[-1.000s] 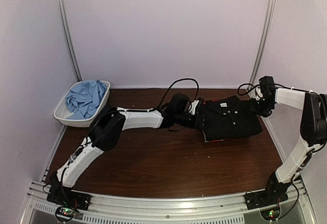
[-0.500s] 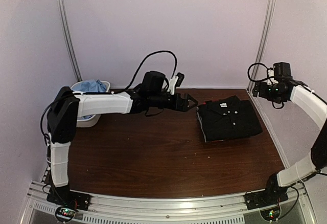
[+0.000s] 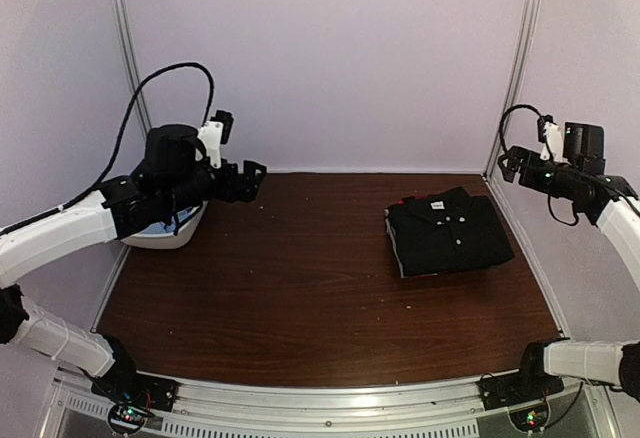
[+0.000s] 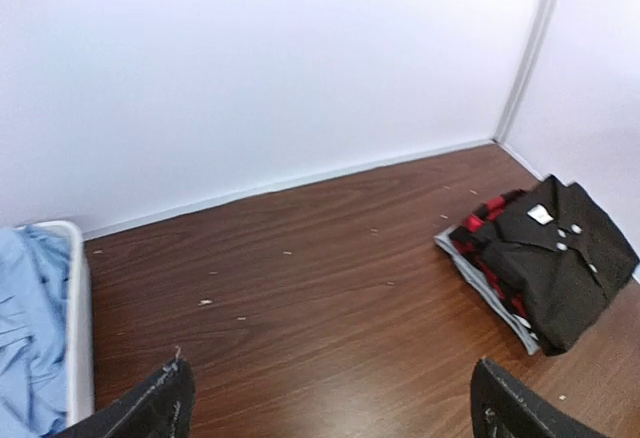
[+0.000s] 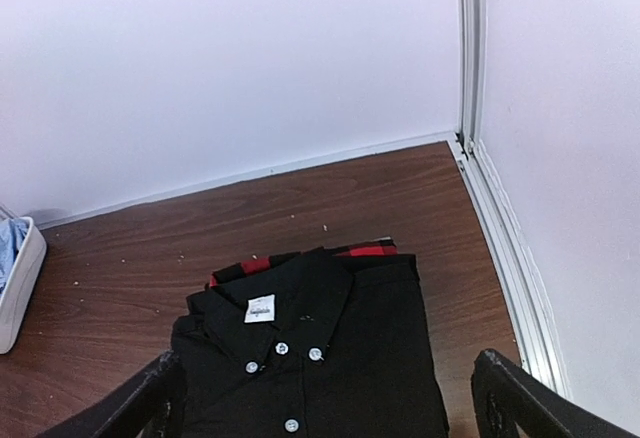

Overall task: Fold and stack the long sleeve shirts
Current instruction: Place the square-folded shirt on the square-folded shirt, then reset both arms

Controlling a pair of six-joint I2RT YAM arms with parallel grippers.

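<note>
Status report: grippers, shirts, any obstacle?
Left gripper, right gripper open, empty. Black shirt folded atop plaid shirt. Blue shirt in white bin, unfolded. Nothing in the way.

Wooden table [image 3: 300, 288]; folded shirt stack [image 3: 448, 241]; white basin [image 4: 82, 328]

L arm [image 3: 60, 233] high at far left, forearm roughly level. L end effector [image 3: 252, 172] points right, jaws wide apart, empty. R arm [image 3: 612, 206] bent at far right. R end effector [image 3: 508, 161] high, points left, jaws wide, empty.
</note>
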